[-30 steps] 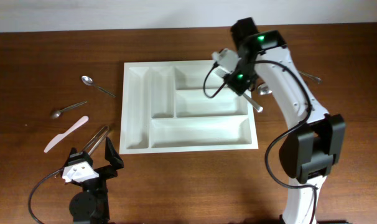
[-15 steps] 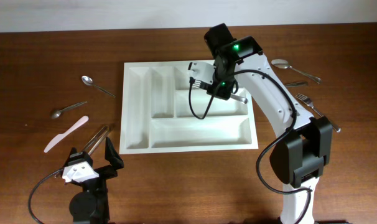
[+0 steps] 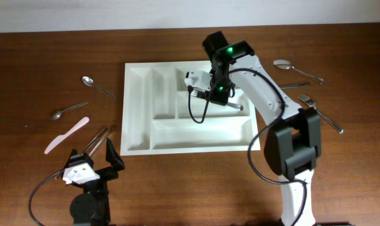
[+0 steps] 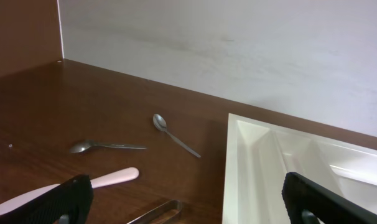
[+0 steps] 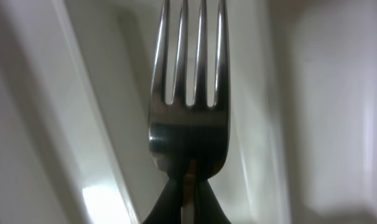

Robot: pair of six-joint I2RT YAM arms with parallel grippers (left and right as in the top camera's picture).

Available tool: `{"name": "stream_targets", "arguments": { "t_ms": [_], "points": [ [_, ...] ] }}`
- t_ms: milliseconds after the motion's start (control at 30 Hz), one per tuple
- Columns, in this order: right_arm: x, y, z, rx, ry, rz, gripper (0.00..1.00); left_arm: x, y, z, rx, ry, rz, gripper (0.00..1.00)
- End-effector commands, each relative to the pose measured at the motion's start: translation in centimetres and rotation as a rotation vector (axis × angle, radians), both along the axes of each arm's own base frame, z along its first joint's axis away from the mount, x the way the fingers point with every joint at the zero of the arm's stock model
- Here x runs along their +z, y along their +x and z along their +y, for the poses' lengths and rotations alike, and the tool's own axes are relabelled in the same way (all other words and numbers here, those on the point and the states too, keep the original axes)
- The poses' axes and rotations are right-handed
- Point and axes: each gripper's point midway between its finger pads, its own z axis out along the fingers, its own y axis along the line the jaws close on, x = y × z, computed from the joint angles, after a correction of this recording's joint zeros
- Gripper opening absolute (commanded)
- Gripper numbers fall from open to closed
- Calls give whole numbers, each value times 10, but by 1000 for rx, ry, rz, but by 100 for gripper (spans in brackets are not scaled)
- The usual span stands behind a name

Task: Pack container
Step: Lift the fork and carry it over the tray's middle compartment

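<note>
Now the right tool (image 3: 209, 94), pinching a fork (image 5: 188, 130) tight, has swung in over the white container (image 3: 140, 143) on the surface (image 3: 27, 188), so dropping it looks next; the left tool (image 3: 93, 158) sits wide

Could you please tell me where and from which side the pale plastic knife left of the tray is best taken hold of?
Probably the narrow handle half, from straight above. The plastic knife lies flat and diagonal on the table, so the open left pincer should turn to close across its width, away from the wider blade end.
</note>
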Motion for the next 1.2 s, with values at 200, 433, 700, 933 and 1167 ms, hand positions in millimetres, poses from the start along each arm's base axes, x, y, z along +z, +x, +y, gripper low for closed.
{"name": "stream_targets", "arguments": {
  "t_ms": [200,433,700,933,1167],
  "points": [
    [-20,-4,13,28,51,63,4,-2,0,-1,-7,12,1,99],
    [-24,-6,16,30,67,81,4,-2,0,-1,-7,12,1,99],
    [-31,-7,16,29,63,94,4,-2,0,-1,-7,12,1,99],
    [-32,-7,16,29,62,96,4,-2,0,-1,-7,12,1,99],
    [-43,-9,16,25,58,126,4,-2,0,-1,-7,12,1,99]
  ]
}}
